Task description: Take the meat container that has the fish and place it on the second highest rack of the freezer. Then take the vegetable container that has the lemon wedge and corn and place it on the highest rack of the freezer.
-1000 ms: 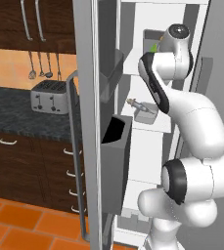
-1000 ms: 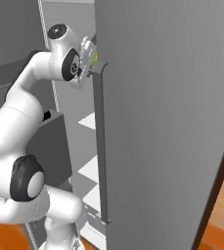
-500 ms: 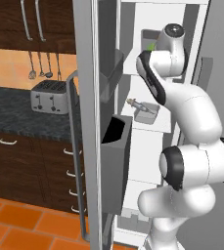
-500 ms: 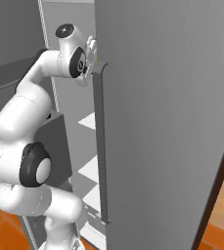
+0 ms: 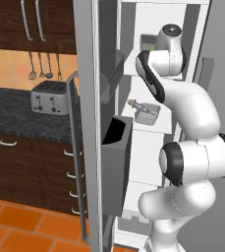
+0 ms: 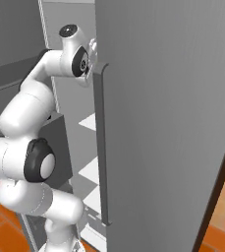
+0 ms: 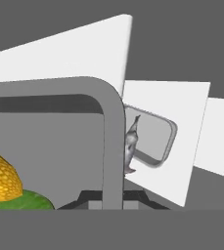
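In the hand view my gripper [image 7: 111,197] is shut on the grey rim of the vegetable container [image 7: 108,127]. Yellow corn [image 7: 1,180] and the green lemon wedge [image 7: 23,201] lie inside it at the lower left. In the left base view that container [image 5: 147,40] sits high in the open freezer [image 5: 87,123], level with the highest rack [image 5: 131,74] and partly behind my hand. One shelf lower, the meat container [image 5: 147,113] rests on the second highest rack [image 5: 151,125] with the fish [image 5: 136,104] across its rim. The hand view shows that pan [image 7: 152,139] and fish [image 7: 130,146] too.
Dark door bins [image 5: 116,162] jut from the open left door close to my arm. The right door [image 6: 173,123] with its long handle [image 6: 101,147] stands right beside my hand. A toaster [image 5: 49,97] sits on the counter to the left.
My hand has carried the vegetable container a little deeper into the top of the freezer, and my elbow has swung. The meat container has stayed put.
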Available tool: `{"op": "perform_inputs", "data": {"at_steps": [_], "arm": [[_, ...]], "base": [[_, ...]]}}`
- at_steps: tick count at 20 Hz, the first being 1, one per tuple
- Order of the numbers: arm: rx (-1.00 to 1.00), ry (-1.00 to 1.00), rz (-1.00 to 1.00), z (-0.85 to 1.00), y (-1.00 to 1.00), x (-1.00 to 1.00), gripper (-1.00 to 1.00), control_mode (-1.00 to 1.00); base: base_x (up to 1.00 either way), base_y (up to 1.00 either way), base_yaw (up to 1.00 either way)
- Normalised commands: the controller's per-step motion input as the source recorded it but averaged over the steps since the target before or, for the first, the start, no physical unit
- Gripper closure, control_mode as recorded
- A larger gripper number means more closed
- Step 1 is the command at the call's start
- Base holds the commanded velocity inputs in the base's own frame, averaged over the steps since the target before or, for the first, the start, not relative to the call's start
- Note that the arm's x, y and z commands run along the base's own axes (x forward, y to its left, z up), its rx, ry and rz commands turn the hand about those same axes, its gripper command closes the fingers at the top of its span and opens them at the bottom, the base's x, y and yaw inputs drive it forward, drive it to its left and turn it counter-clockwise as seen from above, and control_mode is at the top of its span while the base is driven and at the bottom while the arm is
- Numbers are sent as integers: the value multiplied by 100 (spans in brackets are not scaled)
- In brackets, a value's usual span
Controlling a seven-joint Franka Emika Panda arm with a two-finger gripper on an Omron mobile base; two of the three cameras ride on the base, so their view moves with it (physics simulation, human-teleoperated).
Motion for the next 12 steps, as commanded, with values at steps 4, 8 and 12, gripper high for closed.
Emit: {"op": "perform_inputs", "data": {"at_steps": [4,8,12], "arm": [[0,7,0,-5,0,16,100,-100],[0,0,0,0,-2,43,100,-100],[0,0,0,0,-8,54,100,-100]], "base": [[0,0,0],[0,0,0],[0,0,0]]}}
